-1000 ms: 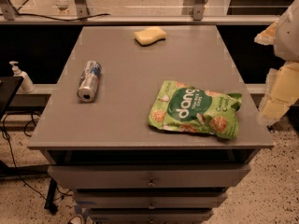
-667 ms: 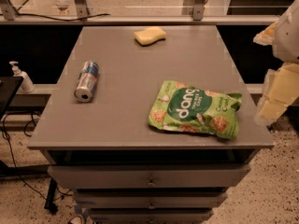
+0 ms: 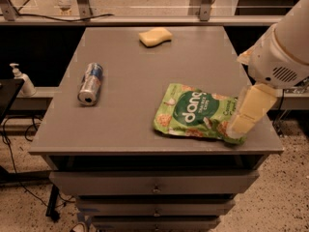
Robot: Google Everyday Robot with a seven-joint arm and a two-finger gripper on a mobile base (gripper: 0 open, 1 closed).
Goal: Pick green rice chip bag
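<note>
The green rice chip bag lies flat on the grey table, near its front right corner. It is light green with a dark green circle and white "dang" lettering. My gripper reaches in from the right on a white arm. Its cream-coloured tip hangs over the bag's right end, close to the table's right edge. I cannot tell whether it touches the bag.
A silver and blue can lies on its side at the table's left. A yellow sponge sits at the back centre. Drawers are below the table top. A soap dispenser stands at the far left.
My arm and gripper have moved left, from beside the table's right edge to over the bag's right end. The bag, can and sponge have not moved.
</note>
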